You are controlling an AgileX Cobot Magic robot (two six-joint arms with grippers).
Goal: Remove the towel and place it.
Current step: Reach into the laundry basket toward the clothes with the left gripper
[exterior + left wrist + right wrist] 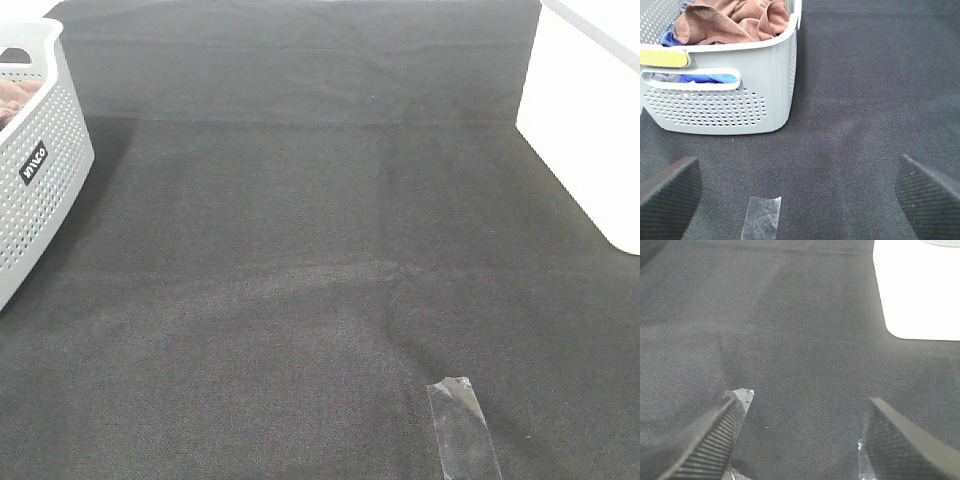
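The brown towel (pixel 730 22) is lying crumpled inside the grey perforated basket (pixel 765 75), resting on top of a blue cloth (pixel 705 79) that is showing through the basket's handle slot. The basket is standing on the dark desk (pixel 865 75). The left end effector (pixel 796 160) is hovering just outside the basket's handle wall, released, fingers spread wide and gripping nothing. The right end effector (pixel 804 400) is hanging away from the basket, likewise released and empty, one finger just beside a strip of clear tape (pixel 742 395).
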